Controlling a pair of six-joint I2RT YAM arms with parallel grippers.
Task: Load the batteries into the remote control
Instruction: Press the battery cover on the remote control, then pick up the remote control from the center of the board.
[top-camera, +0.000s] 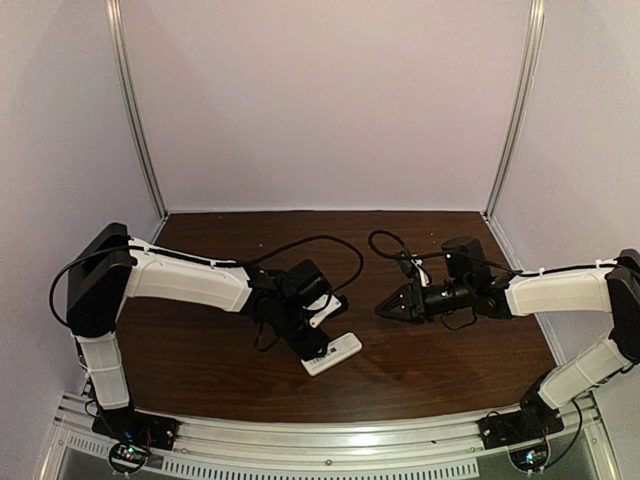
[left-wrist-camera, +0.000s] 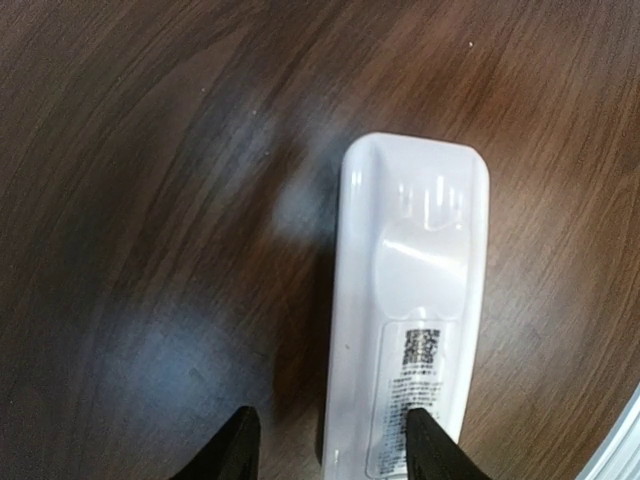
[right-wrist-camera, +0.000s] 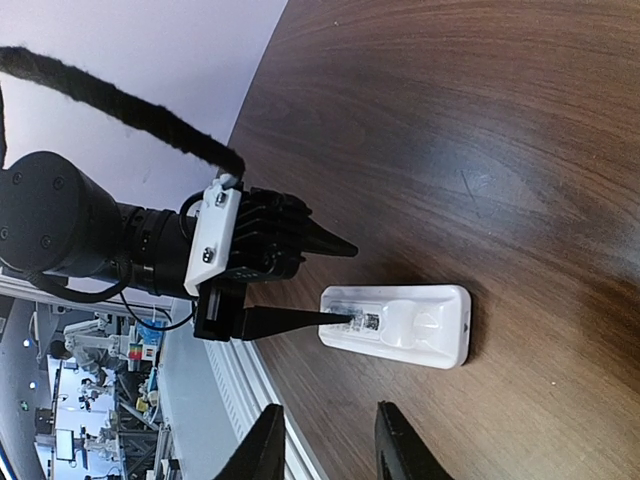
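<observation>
Your remote control (top-camera: 333, 353) is lying flat on the dark wooden worktop (top-camera: 440, 365), near the front edge and a little left of centre, with its back facing up. In your left wrist view a printed label (left-wrist-camera: 424, 350) is showing on that back, with a smooth rounded bump moulded into the shell just beyond it.

Your left end effector (top-camera: 318, 343) is reaching down to the end of the remote nearest its arm. Its jaws are standing apart and are clamping nothing. 1 finger (left-wrist-camera: 432, 448) is lying over the labelled part of the back, while the other finger (left-wrist-camera: 238, 448) is hanging beside the remote's long edge, over bare wood. In your right wrist view, 1 pointed tip (right-wrist-camera: 300, 320) is touching the end of the remote, and the second tip (right-wrist-camera: 325, 243) is standing clear above it, off the shell.

Your right end effector (top-camera: 384, 309) is hovering in the air to the right of the remote, apart from it, and is pointing toward the left arm. Its 2 fingers are showing at the bottom of your right wrist view, partly apart, with nothing between them. A black cable (right-wrist-camera: 120, 105) is looping above the left wrist.
</observation>
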